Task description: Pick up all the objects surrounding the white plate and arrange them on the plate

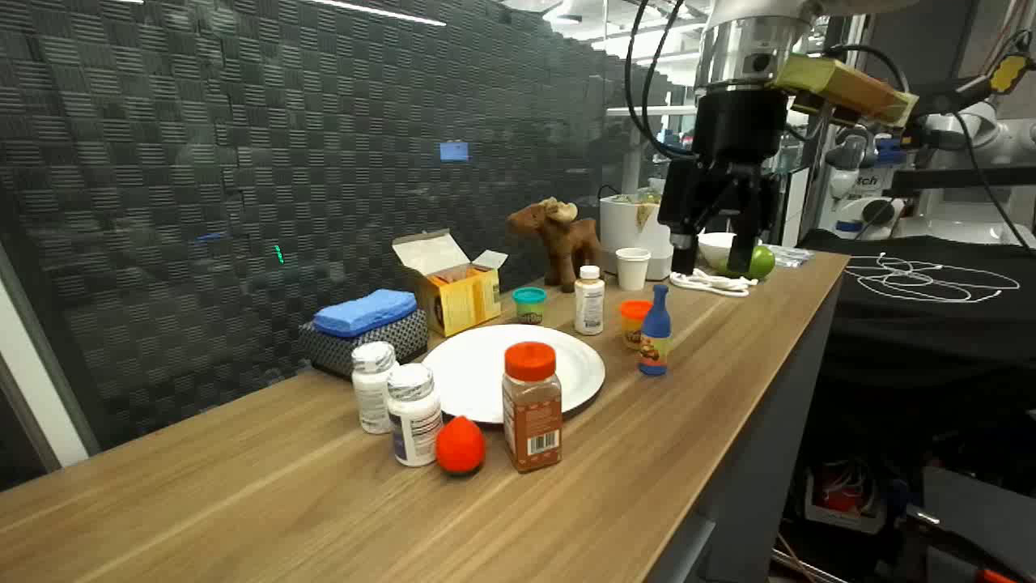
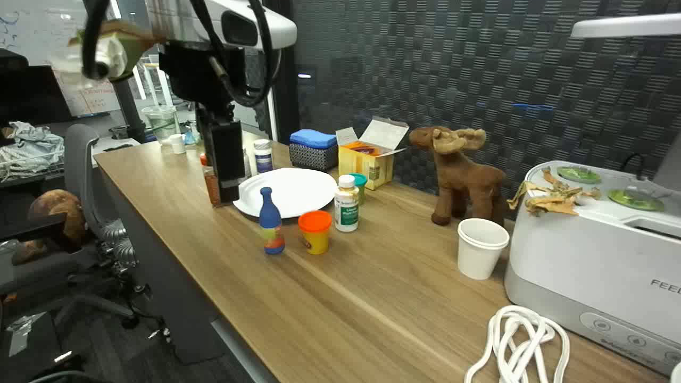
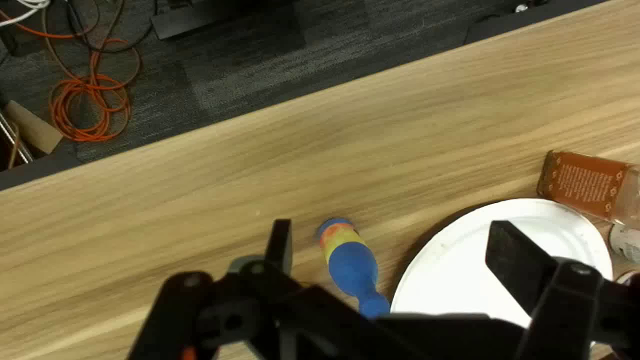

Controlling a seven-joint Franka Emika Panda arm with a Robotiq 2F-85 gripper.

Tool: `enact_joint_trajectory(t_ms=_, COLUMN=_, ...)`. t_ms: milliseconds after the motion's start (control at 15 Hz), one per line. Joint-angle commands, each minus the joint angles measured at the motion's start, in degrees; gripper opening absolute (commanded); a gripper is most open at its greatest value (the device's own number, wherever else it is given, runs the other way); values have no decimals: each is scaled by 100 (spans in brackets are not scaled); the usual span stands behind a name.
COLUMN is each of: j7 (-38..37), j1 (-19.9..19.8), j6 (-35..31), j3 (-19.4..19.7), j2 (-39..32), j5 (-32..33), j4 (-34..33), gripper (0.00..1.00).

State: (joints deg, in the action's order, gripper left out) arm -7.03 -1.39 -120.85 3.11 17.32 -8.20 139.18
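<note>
Above the counter [image 1: 324, 502] hangs the tool [image 1: 712, 266], spread wide (blue bottle [image 1: 655, 332] standing near white plate [image 1: 465, 372]).

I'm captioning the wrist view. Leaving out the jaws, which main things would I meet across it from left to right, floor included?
Orange cord on the floor → blue bottle → plate → brown jar, which the right edge cuts off.

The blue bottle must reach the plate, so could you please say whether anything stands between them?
Nothing visible does: only tabletop separates the blue bottle from the plate; the orange-lidded tub stands beside the bottle, off that line.
</note>
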Motion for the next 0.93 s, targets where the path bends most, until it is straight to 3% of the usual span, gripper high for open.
enact_joint_trajectory(t_ms=0, j7=13, j1=-46, j6=13, j3=-42, j2=-1, j5=-14, j4=-41, gripper=100)
enact_joint_trajectory(t_ms=867, j7=76, j1=-20, j6=27, j3=-38, j2=-150, j5=-40, j4=-268, gripper=100)
